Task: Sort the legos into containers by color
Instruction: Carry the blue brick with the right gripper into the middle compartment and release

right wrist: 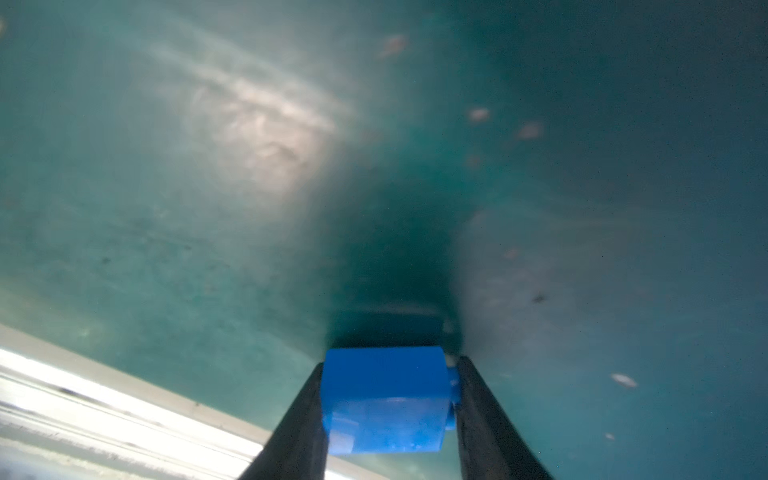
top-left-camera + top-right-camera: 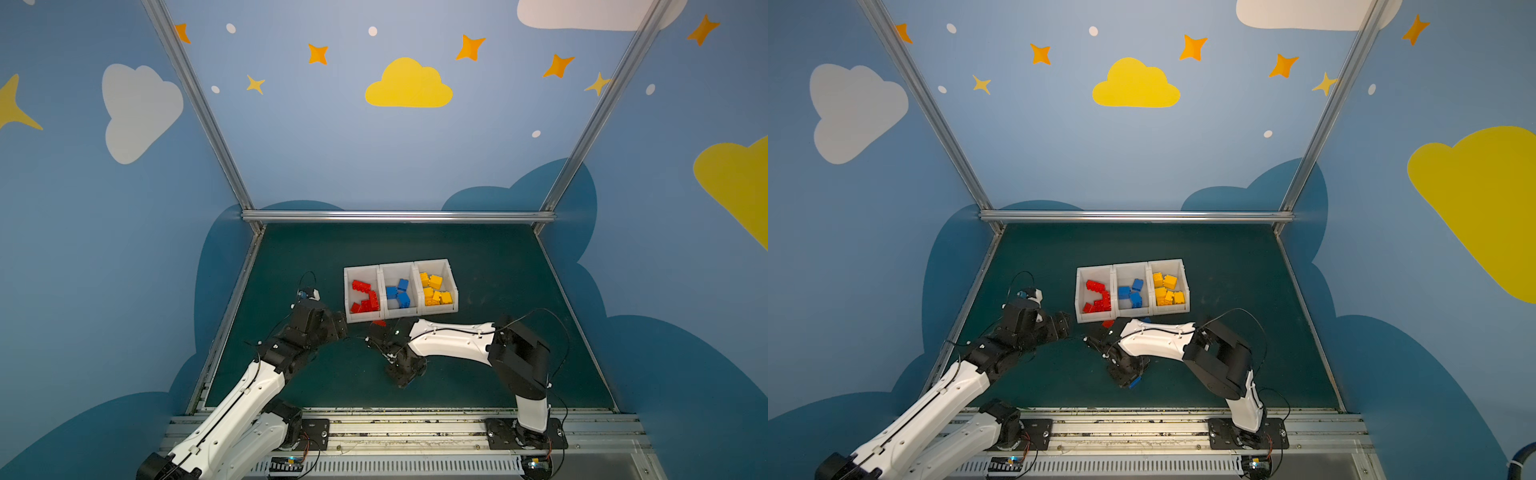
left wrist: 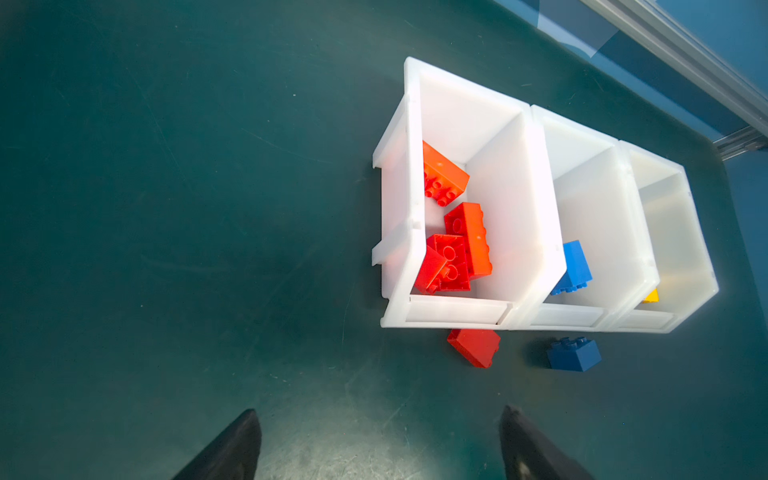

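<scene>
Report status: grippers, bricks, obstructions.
Left gripper open, empty. Right gripper shut on small blue plastic brick. Red plastic brick and second blue brick loose on teal mat before white bins. Nothing blocking.

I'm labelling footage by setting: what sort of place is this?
Likely a robot test cell dressed as a playroom: left arm and right arm bolted to a rail, metal frame, walls painted with clouds.
</scene>
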{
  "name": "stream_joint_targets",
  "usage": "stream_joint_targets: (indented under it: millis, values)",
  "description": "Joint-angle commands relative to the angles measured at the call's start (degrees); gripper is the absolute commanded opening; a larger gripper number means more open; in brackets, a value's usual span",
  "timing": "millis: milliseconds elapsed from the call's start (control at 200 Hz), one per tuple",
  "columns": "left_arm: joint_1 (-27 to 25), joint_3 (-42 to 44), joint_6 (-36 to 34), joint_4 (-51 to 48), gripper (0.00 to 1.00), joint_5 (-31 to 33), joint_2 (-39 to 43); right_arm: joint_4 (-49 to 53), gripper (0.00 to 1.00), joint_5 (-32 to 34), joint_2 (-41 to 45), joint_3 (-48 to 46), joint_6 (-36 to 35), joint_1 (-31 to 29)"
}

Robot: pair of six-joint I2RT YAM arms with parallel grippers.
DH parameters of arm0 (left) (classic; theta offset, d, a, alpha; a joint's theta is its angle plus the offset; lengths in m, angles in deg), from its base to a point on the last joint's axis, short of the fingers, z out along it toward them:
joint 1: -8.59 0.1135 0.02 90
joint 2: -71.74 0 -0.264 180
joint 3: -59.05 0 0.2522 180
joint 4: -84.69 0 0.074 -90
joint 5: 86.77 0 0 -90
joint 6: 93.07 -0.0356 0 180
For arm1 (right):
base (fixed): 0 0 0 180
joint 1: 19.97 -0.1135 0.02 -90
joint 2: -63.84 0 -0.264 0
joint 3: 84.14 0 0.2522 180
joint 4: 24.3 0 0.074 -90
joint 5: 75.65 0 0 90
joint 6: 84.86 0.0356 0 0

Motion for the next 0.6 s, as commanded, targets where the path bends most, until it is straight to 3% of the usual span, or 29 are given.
stream_joint_targets:
  millis: [0, 240, 426, 596]
  values:
    - [1.19, 0.23, -0.75, 0.67, 0.90, -1.57, -0.22, 3.63, 0.33, 0.58, 5.35, 3.54, -3.53, 4.23]
    - [2.47, -0.49, -1.08, 0.44, 0.90, -3.23, -0.15, 6.79, 0.33, 1.55, 4.08, 17.71, -10.68, 16.00]
    - [2.51, -0.47, -0.48, 0.30, 0.90, -5.22, 0.12, 8.63, 0.34, 1.40, -5.17, 32.52, -11.73, 22.75]
    - [2.52, -0.56, -0.72, -1.11, 0.90, -6.20, 1.54, 9.74, 0.34, 0.12, -12.42, 41.84, -10.39, 25.43]
